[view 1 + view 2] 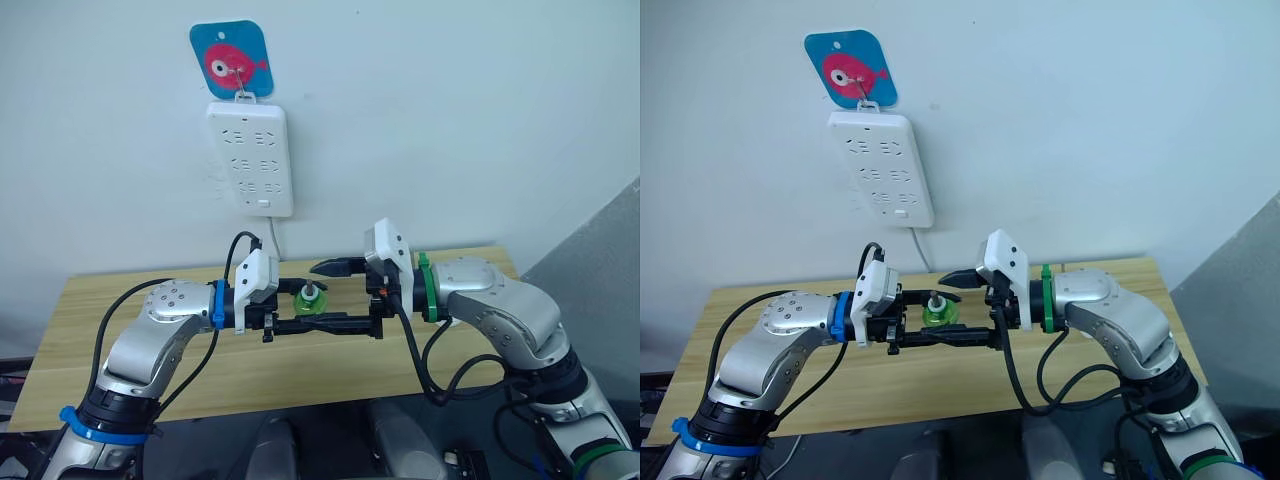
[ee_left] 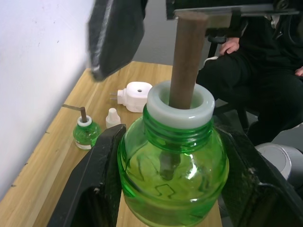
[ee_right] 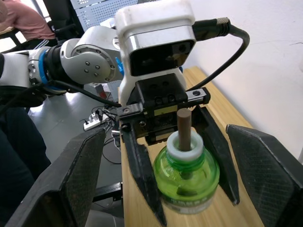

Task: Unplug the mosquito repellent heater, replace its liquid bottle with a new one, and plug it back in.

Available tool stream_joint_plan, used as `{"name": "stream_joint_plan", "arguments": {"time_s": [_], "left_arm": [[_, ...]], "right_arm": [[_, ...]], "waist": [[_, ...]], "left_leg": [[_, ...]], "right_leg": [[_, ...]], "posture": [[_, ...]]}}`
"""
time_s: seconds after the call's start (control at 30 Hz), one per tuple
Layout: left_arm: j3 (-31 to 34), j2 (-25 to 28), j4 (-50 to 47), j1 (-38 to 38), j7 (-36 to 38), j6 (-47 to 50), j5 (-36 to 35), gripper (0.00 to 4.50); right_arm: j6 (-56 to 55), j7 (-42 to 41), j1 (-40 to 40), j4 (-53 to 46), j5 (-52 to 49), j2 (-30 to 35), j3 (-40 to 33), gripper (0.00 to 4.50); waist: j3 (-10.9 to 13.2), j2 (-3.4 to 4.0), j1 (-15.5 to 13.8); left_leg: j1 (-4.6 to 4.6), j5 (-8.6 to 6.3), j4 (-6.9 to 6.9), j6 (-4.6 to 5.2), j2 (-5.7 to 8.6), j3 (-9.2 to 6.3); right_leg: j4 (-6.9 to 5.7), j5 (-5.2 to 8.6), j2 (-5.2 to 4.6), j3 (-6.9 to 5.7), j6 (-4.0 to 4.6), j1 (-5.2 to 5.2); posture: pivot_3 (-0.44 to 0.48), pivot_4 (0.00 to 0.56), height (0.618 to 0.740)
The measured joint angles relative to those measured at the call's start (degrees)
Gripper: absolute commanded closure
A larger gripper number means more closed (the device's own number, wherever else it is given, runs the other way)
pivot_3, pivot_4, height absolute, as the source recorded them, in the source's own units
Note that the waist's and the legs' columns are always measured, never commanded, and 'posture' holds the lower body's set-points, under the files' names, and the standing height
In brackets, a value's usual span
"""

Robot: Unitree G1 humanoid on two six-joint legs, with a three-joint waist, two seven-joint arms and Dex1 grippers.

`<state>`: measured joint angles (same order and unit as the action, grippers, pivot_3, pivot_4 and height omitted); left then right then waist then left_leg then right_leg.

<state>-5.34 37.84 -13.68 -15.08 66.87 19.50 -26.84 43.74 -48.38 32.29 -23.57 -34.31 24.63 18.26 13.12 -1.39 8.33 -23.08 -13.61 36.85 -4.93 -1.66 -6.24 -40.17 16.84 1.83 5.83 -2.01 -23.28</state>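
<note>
A robot's 2 arms meet above a wooden table (image 1: 120,300), under a white power strip (image 1: 251,158) hung on the wall. The left gripper (image 3: 187,182) clamps a small round translucent green bottle (image 3: 186,177) between its 2 black fingers; the cap is off, and a brown wick stands up through its white collar. The right gripper (image 3: 165,177) faces it with fingers spread wide on either side, holding nothing. The mosquito repellent heater (image 2: 135,96), white and rounded with a round vent hole, lies unplugged on the table beside a second green bottle (image 2: 86,132) and a small white cap (image 2: 112,117). This looks like the bottle-swap step: next, the heater probably must be picked up and the held bottle screwed in squarely, wick first.
</note>
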Motion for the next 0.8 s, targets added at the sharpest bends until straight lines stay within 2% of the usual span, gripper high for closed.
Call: {"name": "stream_joint_plan", "arguments": {"time_s": [0.2,0.23,0.33,0.57,0.8], "left_arm": [[0.0,-0.4,-0.05,0.0,-0.03,-0.01,0.01,2.19],[0.0,-0.43,-0.05,0.0,-0.04,-0.01,0.01,2.19],[0.0,-0.51,-0.26,0.0,-0.12,0.0,0.01,2.19],[-0.05,-0.51,-1.33,-0.01,-0.11,0.04,0.07,2.19],[-0.05,-0.51,-1.4,-0.03,-0.64,0.04,0.28,2.19]], "right_arm": [[-1.25,-1.14,0.05,1.92,1.64,-0.61,1.08,0.26],[-1.37,-1.41,0.09,2.0,1.67,-0.62,1.08,0.43],[-1.91,-1.83,0.2,2.6,2.17,-0.62,1.1,1.09],[-3.41,-2.5,0.24,3.21,4.96,-0.71,2.05,3.63],[-6.39,-4.12,0.51,3.89,7.85,-0.58,2.86,3.68]], "waist": [[-0.17,-0.02,-0.02],[-0.19,-0.02,-0.03],[-0.38,-0.02,-0.03],[-1.02,-0.01,-0.03],[-1.37,-0.02,-0.01]], "left_leg": [[0.0,0.0,0.01,0.0,0.0,-0.01],[0.0,0.0,0.01,0.0,0.0,-0.01],[0.0,0.0,0.01,0.0,0.0,-0.03],[0.03,0.0,0.04,0.0,0.0,-0.03],[0.04,0.0,0.06,0.0,0.0,-0.03]], "right_leg": [[0.0,-0.04,0.0,0.0,0.05,0.01],[-0.01,-0.04,0.0,-0.01,0.06,0.01],[-0.01,-0.05,0.0,-0.02,0.06,0.01],[-0.02,-0.04,0.0,-0.03,0.05,0.05],[-0.03,-0.06,0.0,-0.03,0.04,0.06]], "posture": [[-0.143,0.114,0.74],[-0.143,0.114,0.74],[-0.14,0.11,0.74],[-0.137,0.103,0.74],[-0.138,0.095,0.74]]}}
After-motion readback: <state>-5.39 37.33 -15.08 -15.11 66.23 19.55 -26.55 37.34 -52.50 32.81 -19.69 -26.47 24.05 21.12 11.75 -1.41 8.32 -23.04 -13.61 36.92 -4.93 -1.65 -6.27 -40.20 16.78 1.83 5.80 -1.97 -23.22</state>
